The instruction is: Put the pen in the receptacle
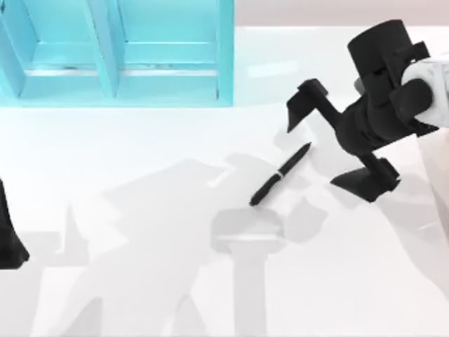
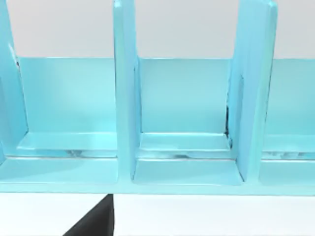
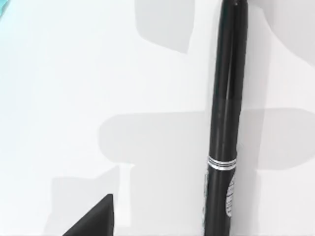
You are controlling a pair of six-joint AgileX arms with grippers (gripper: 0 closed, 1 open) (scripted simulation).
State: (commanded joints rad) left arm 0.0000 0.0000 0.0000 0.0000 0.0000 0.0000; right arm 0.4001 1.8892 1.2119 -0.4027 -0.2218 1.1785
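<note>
Pen [image 1: 280,175]: slim, black, glossy, with a thin silver band near its middle; it lies flat and slantwise on the table, right of centre, tapered end toward the far right corner.
Cut off: in the right wrist view the pen [image 3: 224,123] runs out of the picture at both ends, and small printing by its band is too fine to read.
Right gripper [image 1: 340,144]: matt black, angular, with its fingers spread wide; it hangs over the table just beside the pen's tapered end, touching nothing.
Left gripper [image 1: 10,242]: a dark sliver at the table's left edge; whether it is spread or closed cannot be told.
Table [image 1: 126,210]: smooth, white, faintly shiny, crossed by soft grey shadows.
Receptacle [image 1: 119,53]: pale blue rack with upright dividers at the far left corner; its compartments [image 2: 184,147] show scuffed floors.
</note>
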